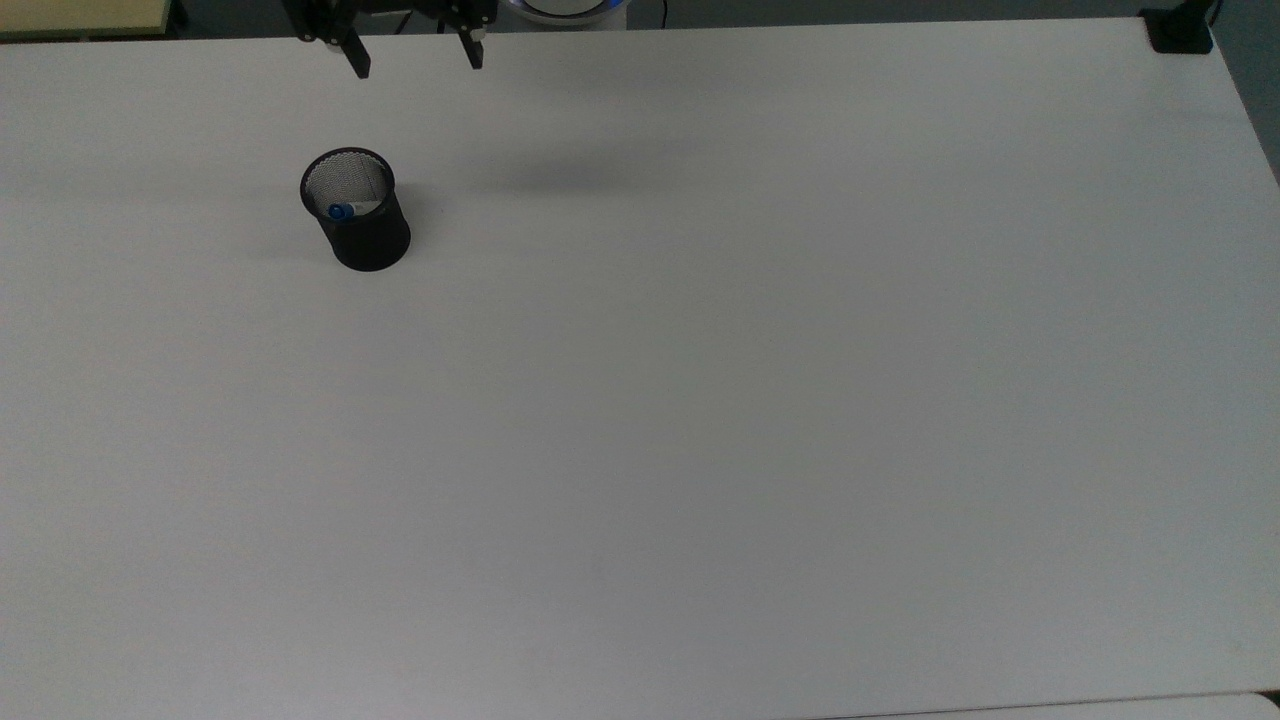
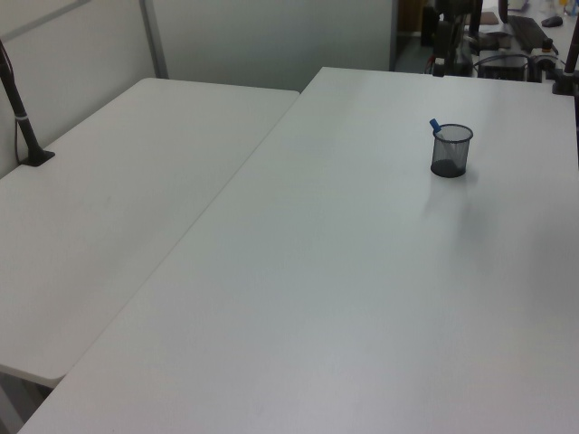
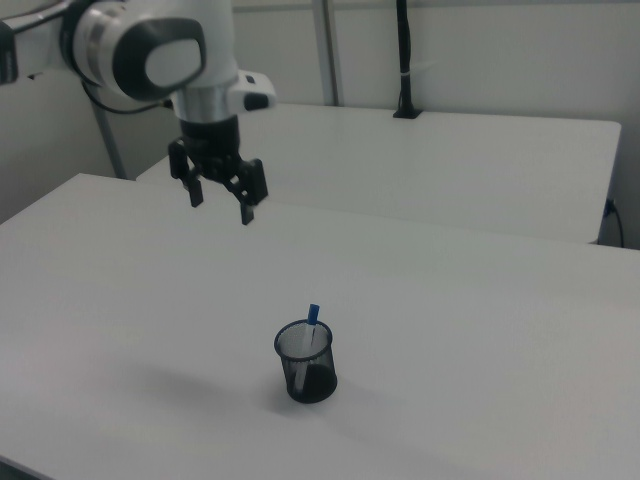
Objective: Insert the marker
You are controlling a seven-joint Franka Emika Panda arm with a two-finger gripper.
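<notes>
We see the white counter [image 1: 700,400] almost bare. The arm [image 3: 150,50] sits high in the right view, its gripper [image 3: 220,195] spread wide with nothing between the fingers, well apart from the cup and above the counter. In the top view the gripper [image 1: 413,45] is at the far edge. The black mesh cup [image 1: 356,212] stands upright near the top view's left. The marker [image 3: 311,335] is inside the cup, leaning on the rim, blue cap poking just above it in the right view; the marker [image 1: 342,211] also shows in the top view.

Insertion looks done to us. Risks from here: the light cup could tip if the arm swings low over it and clips the protruding cap. The marker's lean may also shift the cup's balance, though it looks stable.
</notes>
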